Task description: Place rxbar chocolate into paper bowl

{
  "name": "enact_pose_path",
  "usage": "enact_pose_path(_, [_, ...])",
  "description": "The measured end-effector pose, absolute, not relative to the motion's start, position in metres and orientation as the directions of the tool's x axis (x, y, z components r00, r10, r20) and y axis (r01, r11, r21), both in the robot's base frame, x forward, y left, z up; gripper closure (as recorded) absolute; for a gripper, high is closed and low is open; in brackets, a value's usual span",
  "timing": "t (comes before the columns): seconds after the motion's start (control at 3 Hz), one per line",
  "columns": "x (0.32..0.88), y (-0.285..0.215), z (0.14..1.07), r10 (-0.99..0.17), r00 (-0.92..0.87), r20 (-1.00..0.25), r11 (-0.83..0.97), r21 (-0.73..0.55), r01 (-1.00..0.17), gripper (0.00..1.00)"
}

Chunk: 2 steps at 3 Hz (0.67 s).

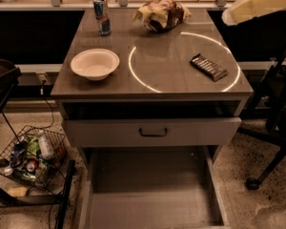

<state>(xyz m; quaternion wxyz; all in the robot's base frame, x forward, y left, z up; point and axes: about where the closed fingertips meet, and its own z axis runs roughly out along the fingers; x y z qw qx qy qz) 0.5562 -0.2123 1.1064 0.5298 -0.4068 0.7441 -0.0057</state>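
The rxbar chocolate [208, 67], a flat dark bar with pale lettering, lies on the right side of the grey table top [171, 56], on a bright ring of light. The paper bowl [95, 63], round, off-white and empty, stands at the left side of the table. My arm enters as a pale blurred shape from the top right corner. The gripper [229, 17] end of it hangs above the table's far right edge, well above and behind the bar, touching nothing.
A blue-silver drink can [102, 15] stands at the back left and a yellow-brown snack bag [161, 14] at the back middle. A drawer [152, 131] sits below the table top. A wire basket of rubbish [31, 159] is on the floor at left, a chair base [271, 156] at right.
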Motion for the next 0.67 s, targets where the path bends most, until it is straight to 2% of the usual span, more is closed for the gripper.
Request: enact_pose_path(0.67, [0.567, -0.258, 1.025, -0.489, -0.190, -0.851, 0.779, -0.328, -0.535, 0.00])
